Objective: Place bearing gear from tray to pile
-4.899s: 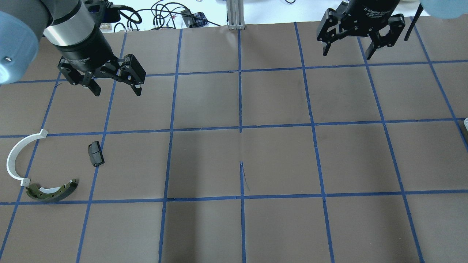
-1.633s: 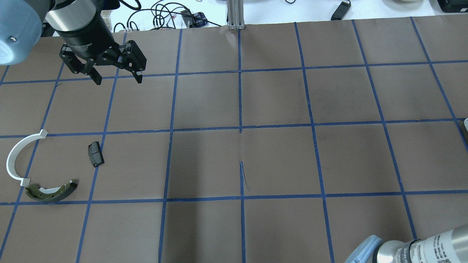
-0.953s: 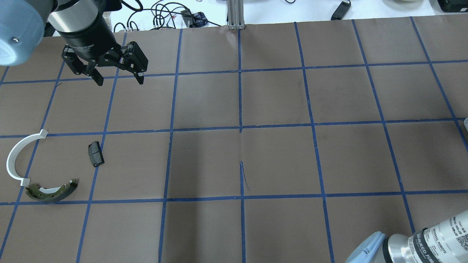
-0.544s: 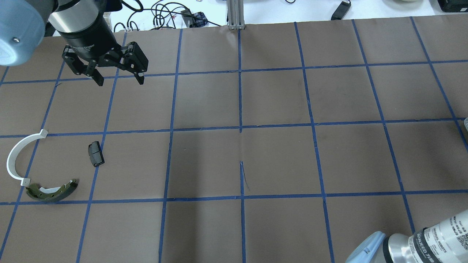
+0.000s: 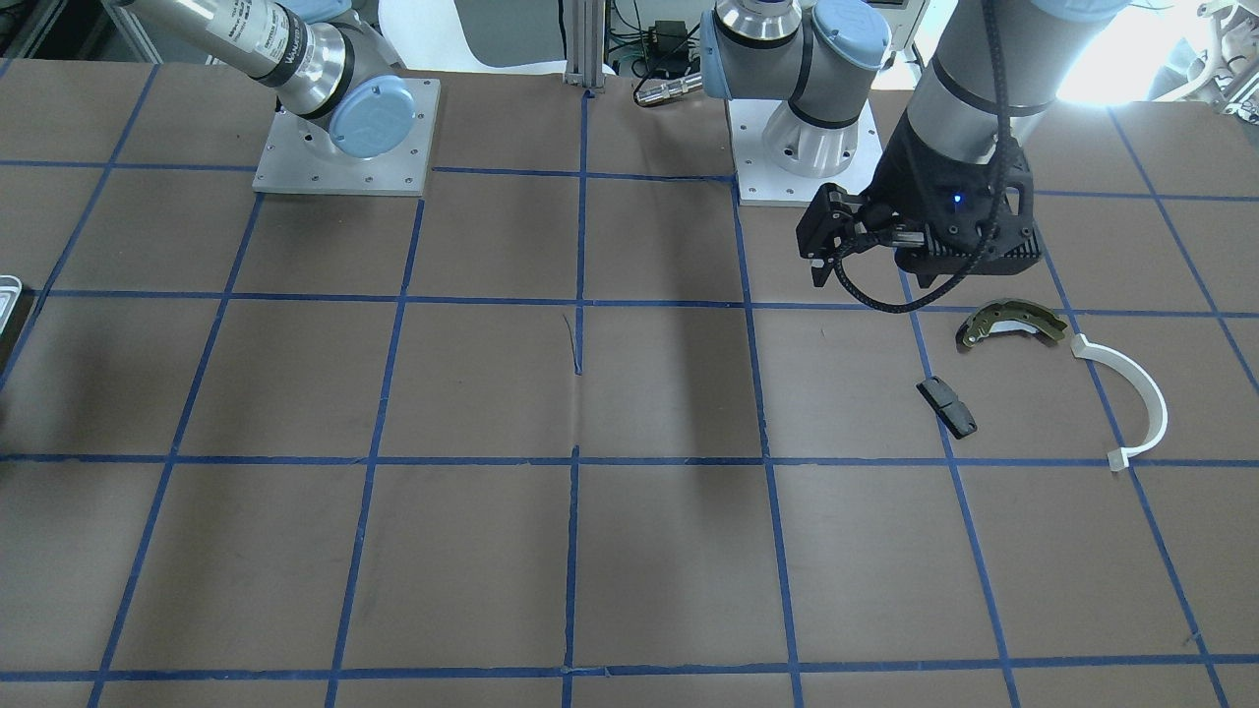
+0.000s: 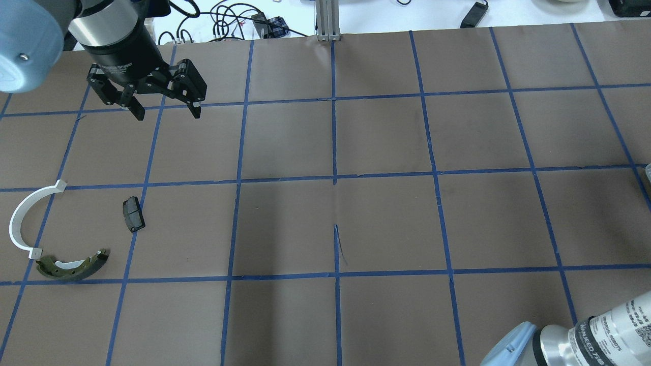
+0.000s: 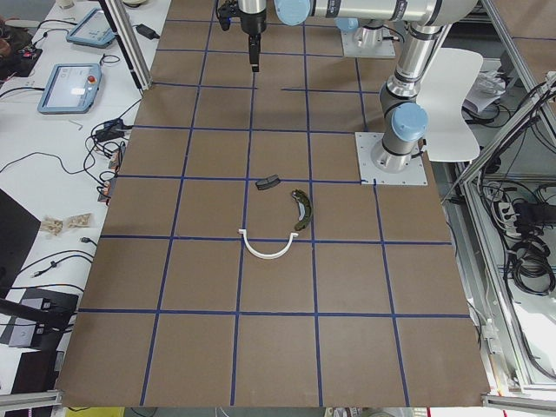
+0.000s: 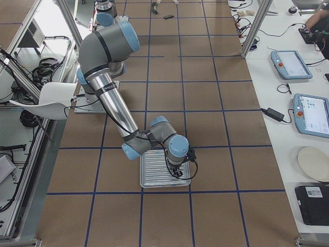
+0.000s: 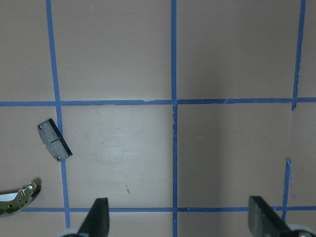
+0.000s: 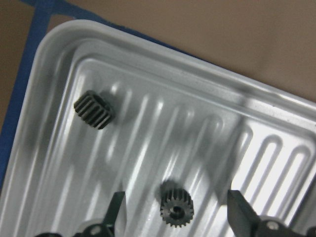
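Note:
In the right wrist view my right gripper is open, low over the ribbed silvery tray. Its fingers stand either side of a small black bearing gear, with gaps on both sides. A second gear lies nearer the tray's corner. The exterior right view shows the same gripper over the tray. My left gripper is open and empty, raised beyond the pile: white arc, black block, olive brake shoe. No gear shows in the pile.
Brown paper with a blue tape grid covers the table. Only a sliver of the tray shows at the front-facing view's left edge. My right forearm crosses the overhead view's bottom right corner. Cables lie beyond the far edge.
Since 4.9 s ago my right gripper left the far right of the overhead view and its forearm came in at the bottom right. The left gripper moved slightly farther away. The pile is unchanged.

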